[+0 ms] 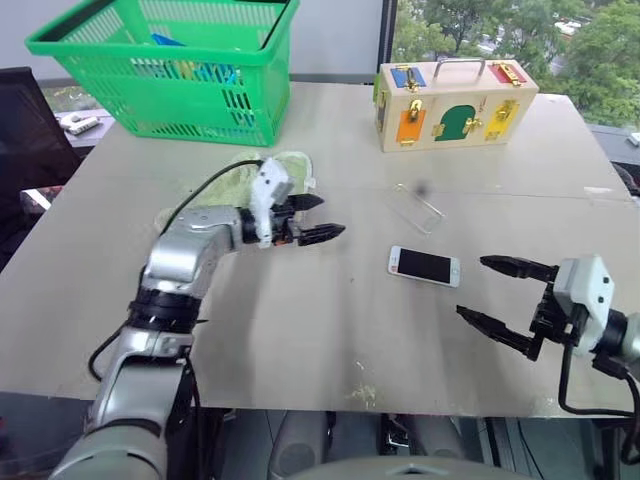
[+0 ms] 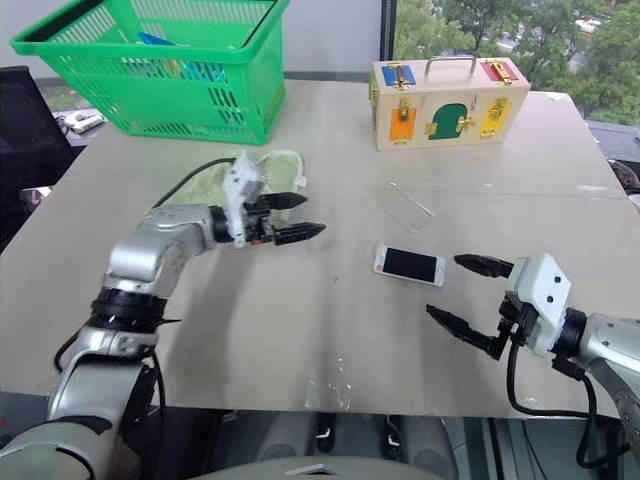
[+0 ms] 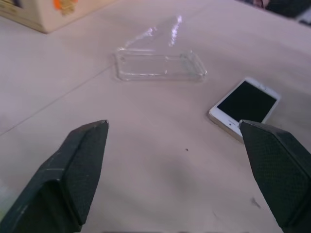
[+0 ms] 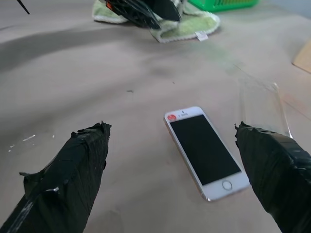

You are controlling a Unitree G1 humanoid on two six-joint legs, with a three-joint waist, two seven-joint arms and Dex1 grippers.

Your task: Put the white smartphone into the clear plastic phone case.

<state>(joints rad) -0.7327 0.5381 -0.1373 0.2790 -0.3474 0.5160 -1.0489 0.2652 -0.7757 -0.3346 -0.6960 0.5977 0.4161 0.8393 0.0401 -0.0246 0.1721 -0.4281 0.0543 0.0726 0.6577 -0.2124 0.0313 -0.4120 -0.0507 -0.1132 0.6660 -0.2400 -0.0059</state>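
the white phone [image 1: 424,266] lies screen up mid-table, apart from the clear case [image 1: 417,208] just beyond, whose faint edges barely show. left gripper [image 1: 318,218] and right gripper [image 1: 500,292] both gape, empty.

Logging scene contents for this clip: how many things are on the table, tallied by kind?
Phones: 1, white smartphone
Phone cases: 1, clear plastic phone case
Baskets: 1, green basket
Boxes: 1, wooden latch box
Cloths: 1, green cloth
Total: 5

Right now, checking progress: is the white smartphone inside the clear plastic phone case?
Out. The white smartphone lies screen-up on the table, apart from the empty clear plastic phone case.
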